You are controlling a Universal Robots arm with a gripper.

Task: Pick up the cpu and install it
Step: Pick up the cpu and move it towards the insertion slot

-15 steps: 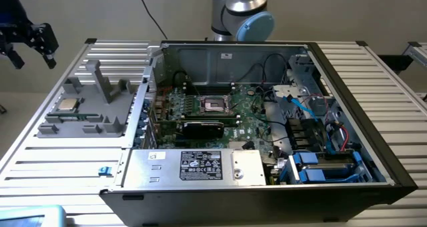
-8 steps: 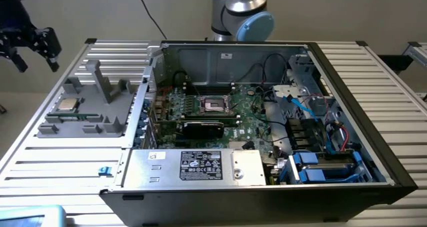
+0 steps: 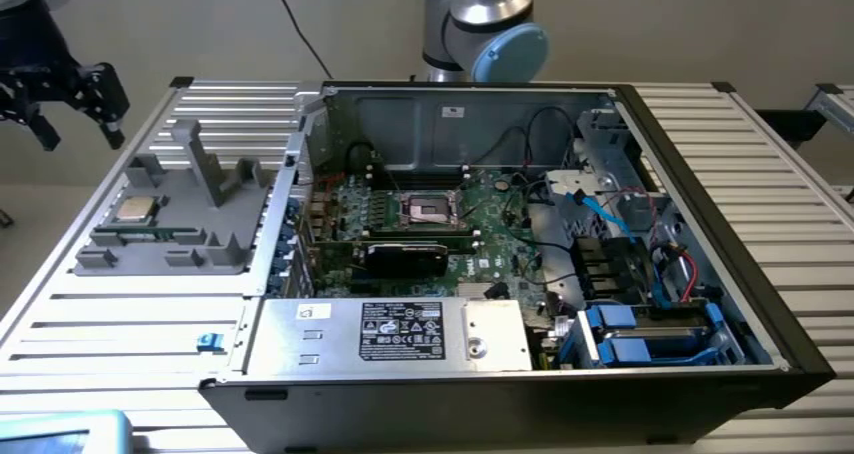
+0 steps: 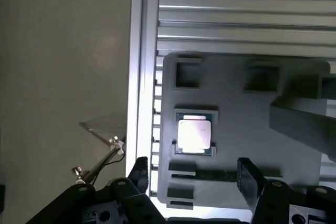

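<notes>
Exterior view: gripper (image 3: 80, 124) hanging at the upper left, above the surface (image 3: 107, 314), open and empty; cpu (image 3: 138, 210) flat in the grey tray (image 3: 200, 209) at the exterior view's left, beside the case (image 3: 441, 124); socket (image 3: 431, 209) bare at centre.

Wrist view: cpu (image 4: 194, 135) seated in a tray (image 4: 236, 108) recess, ahead of the spread gripper (image 4: 193, 179), untouched.

Pick-up step, apparently still the approach; calls for centring over the chip, squaring to its edges, descending straight.

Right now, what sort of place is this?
Probably a robot workbench for computer assembly: an open PC case showing its motherboard, a grey parts holder carrying the cpu, a slatted metal table.
</notes>
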